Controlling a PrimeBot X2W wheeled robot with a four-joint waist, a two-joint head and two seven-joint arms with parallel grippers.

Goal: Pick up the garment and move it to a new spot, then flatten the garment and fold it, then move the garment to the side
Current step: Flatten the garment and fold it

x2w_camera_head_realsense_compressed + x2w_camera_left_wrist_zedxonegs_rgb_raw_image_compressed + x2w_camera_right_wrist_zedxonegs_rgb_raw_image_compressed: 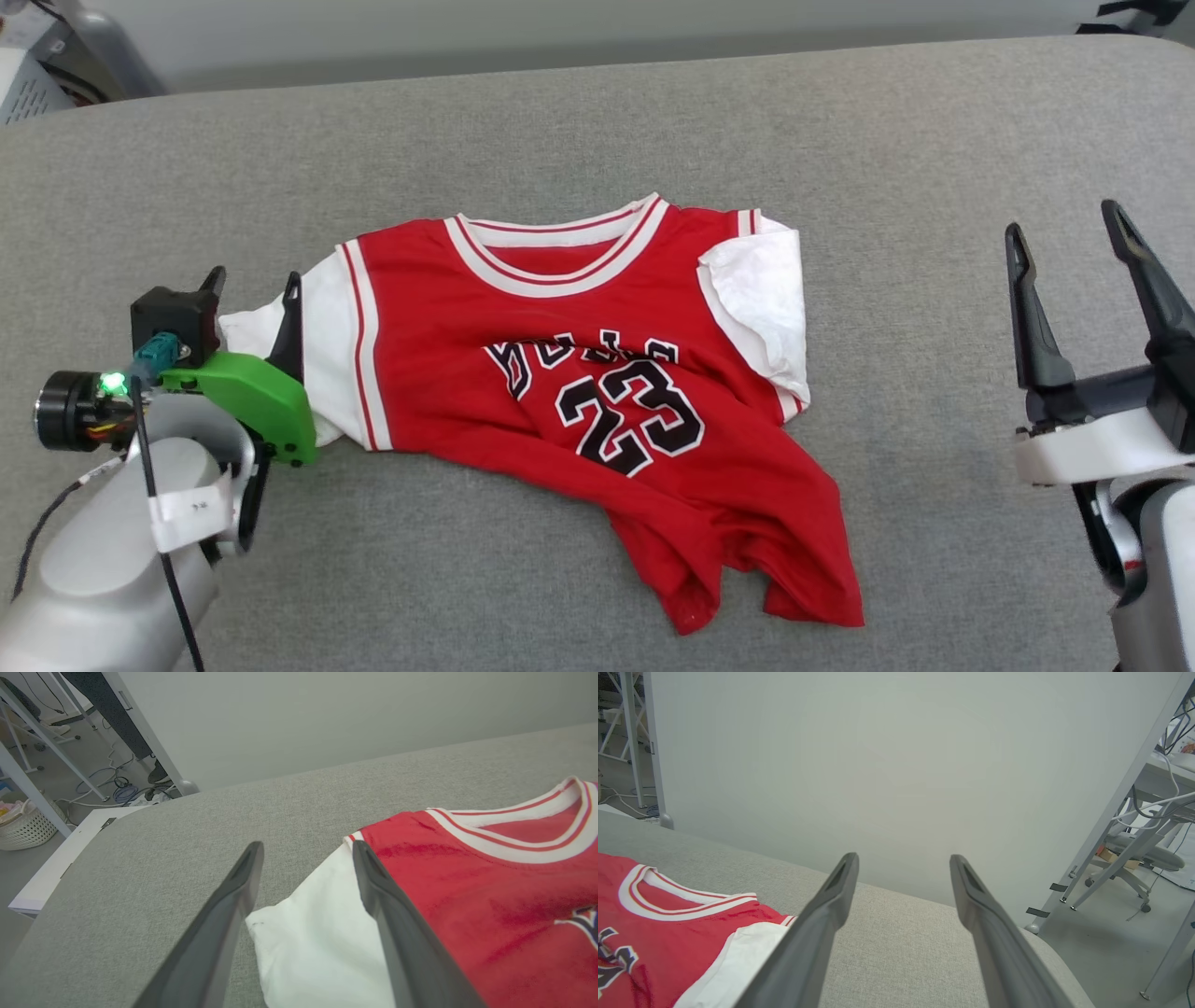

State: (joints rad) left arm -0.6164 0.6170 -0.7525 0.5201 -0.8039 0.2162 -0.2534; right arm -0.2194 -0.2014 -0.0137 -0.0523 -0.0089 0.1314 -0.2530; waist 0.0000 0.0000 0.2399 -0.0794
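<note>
The garment (523,373) is a red jersey with white sleeves, striped trim and a black 23, lying face up in the middle of the grey padded surface (579,131). Its lower hem is bunched and twisted toward the front right. My left gripper (254,285) stands open at the left white sleeve (313,947), its fingers apart on either side of the sleeve's edge, and nothing is clamped. My right gripper (1069,229) stands open at the far right, well clear of the garment (658,933) and above bare padding.
The padded surface ends in a rounded edge at the back left (140,816) and back right (1045,947). Beyond it stand a pale wall, metal frame legs (1106,821), floor cables and a white basket (23,828).
</note>
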